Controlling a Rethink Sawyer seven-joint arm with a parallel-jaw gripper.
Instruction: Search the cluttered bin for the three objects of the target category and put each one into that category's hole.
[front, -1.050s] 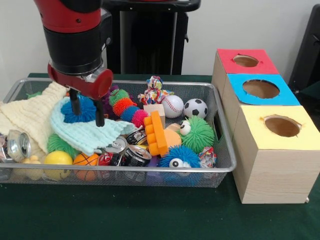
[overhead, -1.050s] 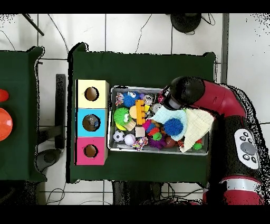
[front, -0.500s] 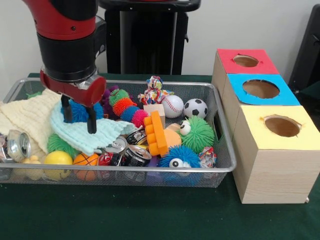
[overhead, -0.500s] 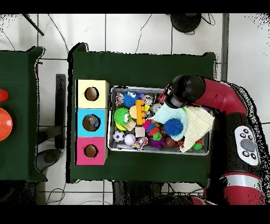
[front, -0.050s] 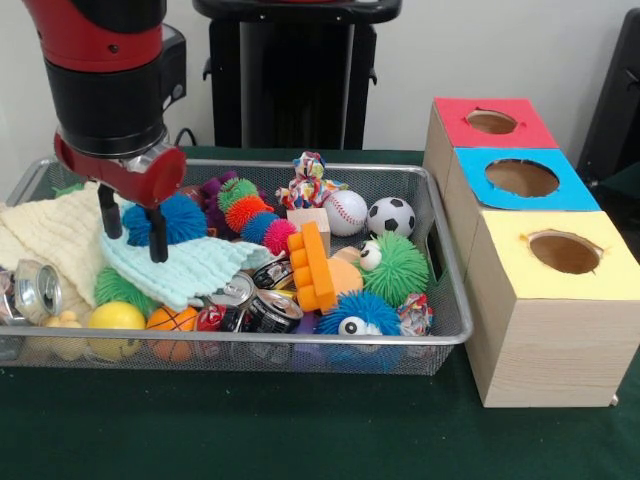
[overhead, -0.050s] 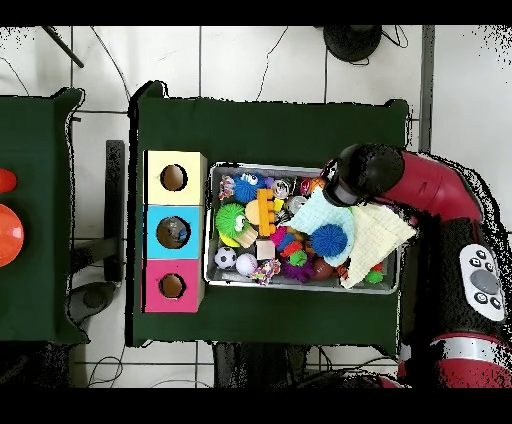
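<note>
My gripper (front, -0.050s: 130, 224) hangs open over the left part of the wire bin (front, -0.050s: 300, 345), its two black fingers empty. Just behind and right of it, a blue spiky ball (front, -0.050s: 175, 216) rests on a mint cloth (front, -0.050s: 185, 268). A yellow cloth (front, -0.050s: 55, 235) lies left of that. A baseball (front, -0.050s: 345, 212) and a soccer ball (front, -0.050s: 390, 216) sit at the bin's back. Crushed cans (front, -0.050s: 255, 305) lie at the front. In the overhead view the arm's head (overhead, -0.050s: 352, 180) hides the fingers above the mint cloth (overhead, -0.050s: 318, 212).
Right of the bin stand three wooden boxes with holes on top: red (front, -0.050s: 455, 125), blue (front, -0.050s: 470, 165), yellow (front, -0.050s: 540, 320). The bin also holds a green spiky ball (front, -0.050s: 400, 268), an orange block (front, -0.050s: 313, 268), a yellow ball (front, -0.050s: 117, 316) and a small basketball (front, -0.050s: 170, 320).
The gripper has drifted left in the front view, moving off the blue spiky ball. It stays open and empty.
</note>
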